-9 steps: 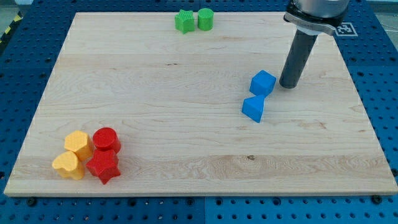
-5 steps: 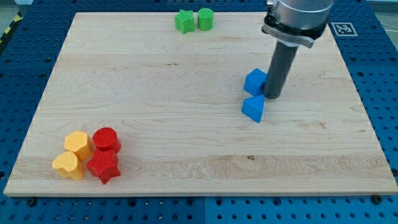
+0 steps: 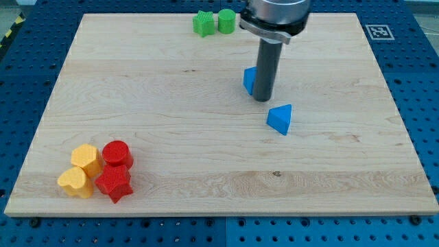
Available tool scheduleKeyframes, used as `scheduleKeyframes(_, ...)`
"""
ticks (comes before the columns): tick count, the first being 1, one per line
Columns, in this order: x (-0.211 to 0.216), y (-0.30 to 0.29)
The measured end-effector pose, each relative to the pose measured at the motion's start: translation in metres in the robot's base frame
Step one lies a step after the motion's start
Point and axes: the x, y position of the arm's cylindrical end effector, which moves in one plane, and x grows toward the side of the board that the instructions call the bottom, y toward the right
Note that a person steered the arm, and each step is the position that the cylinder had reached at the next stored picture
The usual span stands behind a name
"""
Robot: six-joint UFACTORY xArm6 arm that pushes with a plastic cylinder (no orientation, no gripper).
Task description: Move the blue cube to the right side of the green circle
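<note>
Clearly my tip [image 3: 263, 100], a bare rod that grips nothing, touches the blue cube [image 3: 250, 80] on its right. Light and stiff, it should slide easily toward the green circle [image 3: 227, 21]; push flat faces.

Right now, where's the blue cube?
Upper middle of the view: blue cube sits against the left of my tip, up-left of the blue triangle.

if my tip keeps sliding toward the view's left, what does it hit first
My tip is already against the blue cube on its left. Past that the way looks free as far as the board's left edge, though depth is unclear.
</note>
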Motion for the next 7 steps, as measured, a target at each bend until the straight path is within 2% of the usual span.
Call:
scheduleKeyframes(1,0.0,-0.013)
scheduleKeyframes(5,-0.046,-0.009)
scheduleKeyframes(7,-0.045,0.005)
